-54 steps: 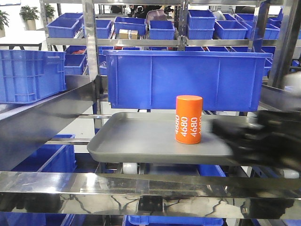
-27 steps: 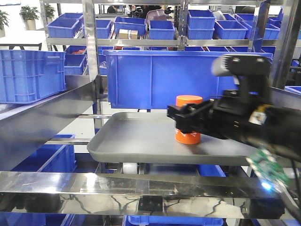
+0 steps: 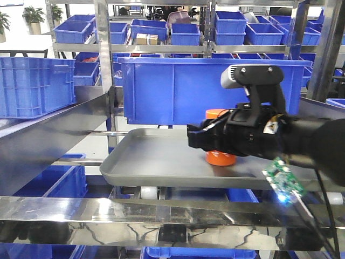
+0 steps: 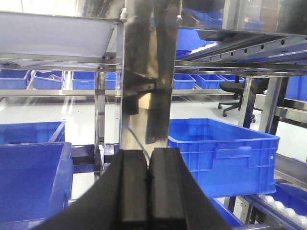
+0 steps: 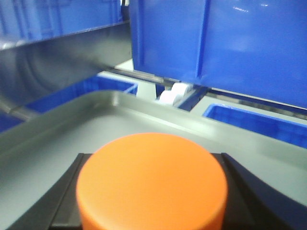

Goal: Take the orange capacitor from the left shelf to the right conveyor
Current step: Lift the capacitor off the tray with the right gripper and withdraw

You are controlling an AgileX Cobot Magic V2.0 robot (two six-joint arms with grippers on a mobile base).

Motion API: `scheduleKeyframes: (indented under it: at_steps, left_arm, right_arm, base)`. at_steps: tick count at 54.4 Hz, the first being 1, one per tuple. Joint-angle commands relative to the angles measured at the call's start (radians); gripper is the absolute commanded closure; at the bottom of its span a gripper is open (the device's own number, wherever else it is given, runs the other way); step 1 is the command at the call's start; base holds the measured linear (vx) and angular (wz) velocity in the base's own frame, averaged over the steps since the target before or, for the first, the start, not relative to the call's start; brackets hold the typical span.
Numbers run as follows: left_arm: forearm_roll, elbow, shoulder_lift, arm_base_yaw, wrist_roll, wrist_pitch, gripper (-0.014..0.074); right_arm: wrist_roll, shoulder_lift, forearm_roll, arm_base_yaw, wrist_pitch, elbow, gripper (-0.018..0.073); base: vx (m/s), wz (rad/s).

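The orange capacitor [image 3: 221,158] stands upright on the grey tray [image 3: 145,156] of the steel shelf [image 3: 103,54]. My right gripper [image 3: 207,137] reaches in from the right and is shut on the capacitor's middle, hiding its print. In the right wrist view the capacitor's flat top [image 5: 151,182] fills the gap between the two black fingers [image 5: 67,191], above the tray [image 5: 72,129]. My left gripper [image 4: 148,163] is shut and empty, facing a steel upright [image 4: 144,72]. The conveyor is partly in view.
A big blue bin [image 3: 172,91] hangs just behind and above the tray. A blue crate [image 3: 32,86] sits at the left on a slanted steel shelf. A steel rail [image 3: 135,216] crosses the front. A green circuit board [image 3: 283,181] hangs off my right arm.
My right arm swept in from the right edge to the capacitor and its fingers came round its middle. The capacitor shifted slightly right on the tray.
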Motion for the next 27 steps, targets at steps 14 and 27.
scheduleKeyframes:
  at_steps: [14, 27]
  left_arm:
    - [-0.005, -0.030, -0.004, -0.008, -0.006, -0.081, 0.0603]
    - [-0.005, -0.030, -0.004, -0.008, -0.006, -0.081, 0.0603]
  right_arm:
    - [0.033, -0.349, -0.212, -0.004, 0.188, -0.038, 0.0568]
    - [0.142, -0.668, -0.371, -0.004, 0.145, 0.245, 0.0567]
  base:
    - [0.00, 0.00]
    - [0.00, 0.00]
